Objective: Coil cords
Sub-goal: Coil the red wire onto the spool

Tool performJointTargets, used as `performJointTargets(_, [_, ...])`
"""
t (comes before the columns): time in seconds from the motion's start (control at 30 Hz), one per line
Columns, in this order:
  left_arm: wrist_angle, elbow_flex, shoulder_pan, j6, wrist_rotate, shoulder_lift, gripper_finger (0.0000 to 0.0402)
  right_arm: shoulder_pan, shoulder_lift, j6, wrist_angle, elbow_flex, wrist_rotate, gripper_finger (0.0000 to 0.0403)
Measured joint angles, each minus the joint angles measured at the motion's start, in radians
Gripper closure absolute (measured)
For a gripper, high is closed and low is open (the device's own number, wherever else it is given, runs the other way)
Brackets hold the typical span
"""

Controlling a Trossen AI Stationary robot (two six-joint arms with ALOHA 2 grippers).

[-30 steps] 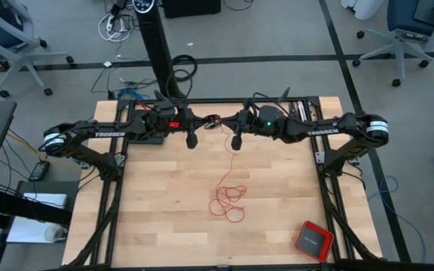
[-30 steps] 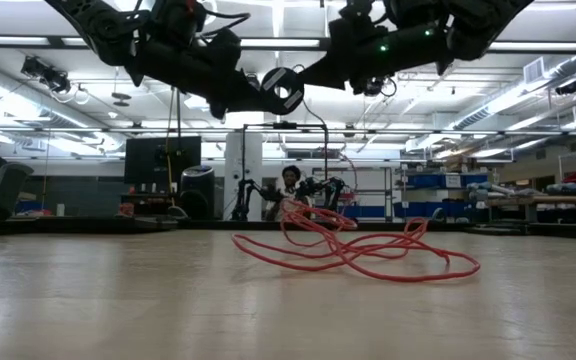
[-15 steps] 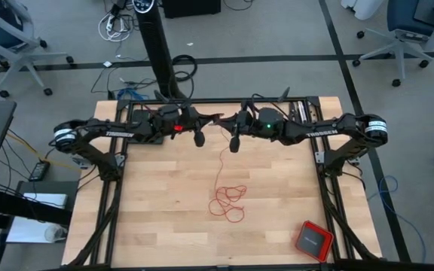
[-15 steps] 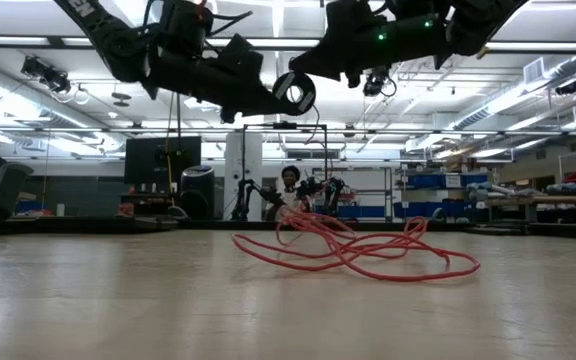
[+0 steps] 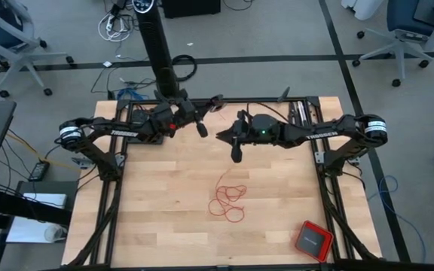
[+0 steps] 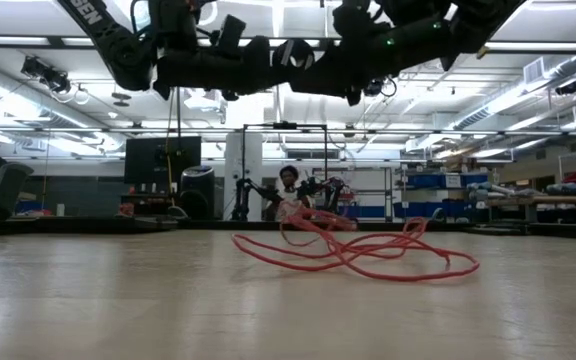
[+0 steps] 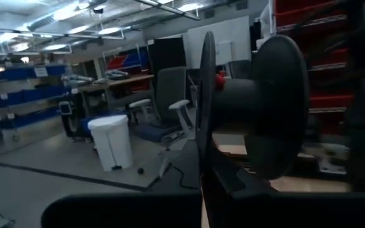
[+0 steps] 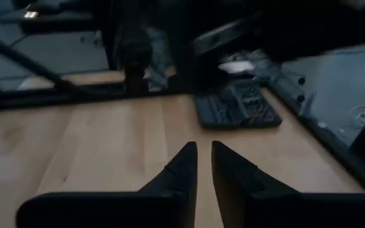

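Left gripper (image 5: 215, 101): raised over the table's (image 5: 149, 218) 12 o'clock edge, fingers pressed together, holding a black spool. "TROSSEN" on both arms.
Right gripper (image 5: 222, 136): beside it, raised, fingers (image 8: 184, 166) slightly parted, empty.
Red cord (image 5: 228, 199): loose loops at table centre.
Red box (image 5: 313, 240): 4 o'clock corner.

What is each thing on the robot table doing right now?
red cord: lying in loose, messy loops on the table, not coiled, held by neither gripper.
left gripper: shut, raised over the far side of the table.
right gripper: fingers slightly apart, empty, raised beside the left one.
red box: lying flat near a table corner, untouched.
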State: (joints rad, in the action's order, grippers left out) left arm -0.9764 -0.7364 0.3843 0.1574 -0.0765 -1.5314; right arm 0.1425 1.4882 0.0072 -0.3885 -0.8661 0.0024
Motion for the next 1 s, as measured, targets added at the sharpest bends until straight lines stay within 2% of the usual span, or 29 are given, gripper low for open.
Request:
performJointTargets(0.13, [0.013,0.001,0.004,0.024,0.011,0.0,0.0401,-0.007,-0.031,0.0,0.08,0.0,0.003,0.0349])
performJointTargets(0.27, [0.066,0.002,0.022,0.024,0.089,-0.001,0.0401,-0.001,-0.097,-0.006,0.135,0.001,0.04,0.0349])
performJointTargets(0.4, [0.173,0.002,0.045,0.012,0.167,-0.001,0.0401,0.02,-0.174,-0.053,0.194,-0.001,0.054,0.0351])
performJointTargets(0.53, [0.316,-0.025,0.061,-0.011,0.27,-0.001,0.0401,0.074,-0.174,-0.069,0.279,0.0,0.059,0.0346])
performJointTargets(0.7, [0.498,-0.078,0.057,-0.006,0.282,0.0,0.0401,0.121,-0.131,-0.092,0.296,0.0,0.019,0.0319])
performJointTargets(0.83, [0.559,-0.08,0.053,0.014,0.282,0.012,0.0401,0.148,-0.141,-0.092,0.288,0.0,-0.006,0.0295])
performJointTargets(1.0, [0.558,-0.079,0.05,0.035,0.303,0.026,0.0401,0.173,-0.15,-0.13,0.299,0.0,-0.072,0.0282])
